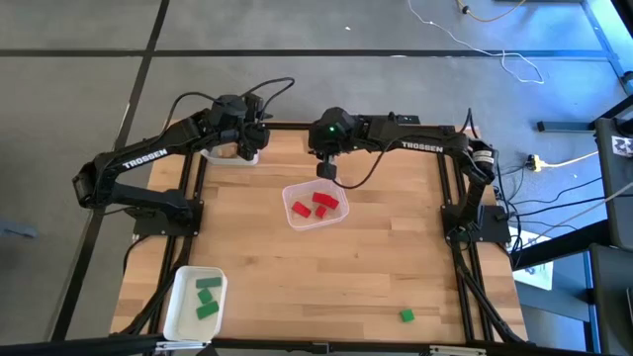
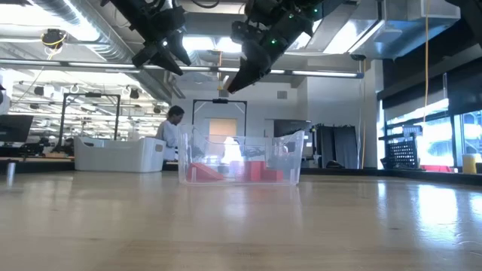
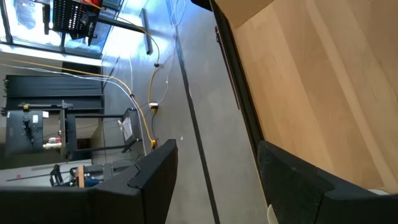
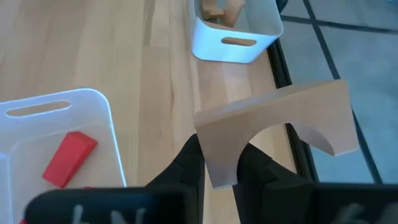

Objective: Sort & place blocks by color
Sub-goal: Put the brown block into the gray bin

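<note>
My right gripper [image 4: 219,163] is shut on a tan arch-shaped block [image 4: 280,118]. It hangs over the table [image 1: 326,170] between the clear tray [image 1: 315,206], which holds red blocks [image 1: 318,205], and the far-left white tray [image 4: 233,28], which holds tan blocks [image 4: 217,9]. My left gripper [image 3: 214,149] is open, up in the air over that white tray [image 1: 229,153]. A near-left white tray [image 1: 196,302] holds green blocks [image 1: 207,297]. One green block [image 1: 406,315] lies alone near the table's near edge. My right gripper pinches the tan arch block by one of its legs [image 4: 219,149] between the two fingers [image 4: 186,165]. The fingers come from above. The block is lifted clear of the table, and its arch and other leg [image 4: 336,130] stick out sideways past the fingers.
Bare wood lies around the clear tray and across the table's right half [image 1: 396,257]. The far-left white tray sits at the table's far edge. Beyond the table is a room with a person [image 2: 172,128] at a distance.
</note>
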You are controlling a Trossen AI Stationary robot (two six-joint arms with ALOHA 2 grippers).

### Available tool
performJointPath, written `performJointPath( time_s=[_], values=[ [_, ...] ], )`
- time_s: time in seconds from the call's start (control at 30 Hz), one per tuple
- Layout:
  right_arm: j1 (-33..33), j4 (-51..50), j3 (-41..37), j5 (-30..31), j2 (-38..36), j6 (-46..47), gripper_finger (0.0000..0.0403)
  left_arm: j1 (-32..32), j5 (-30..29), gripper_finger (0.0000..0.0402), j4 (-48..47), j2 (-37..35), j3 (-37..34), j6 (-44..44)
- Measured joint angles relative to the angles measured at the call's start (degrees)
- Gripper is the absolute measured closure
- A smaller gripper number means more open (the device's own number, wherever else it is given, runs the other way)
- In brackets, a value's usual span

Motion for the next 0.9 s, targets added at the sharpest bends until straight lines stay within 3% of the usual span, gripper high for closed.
performJointPath(
  time_s=[0.33, 0.63, 0.9],
  values=[
    [0.1, 2.3, 0.0, 0.0, 0.0, -2.1, 0.0353, -0.8, 11.8, 0.0187, 1.6, 0.0, 0.0, -1.1],
    [0.1, 3.7, 0.0, 0.0, 0.0, -3.0, 0.0353, -1.3, 13.0, 0.0187, 1.6, 0.0, 0.0, -10.5],
    [0.1, 4.4, 0.0, 0.0, 0.0, -3.7, 0.0353, -1.9, 15.7, 0.0187, 1.2, 0.6, 0.0, -10.7]
  ],
)
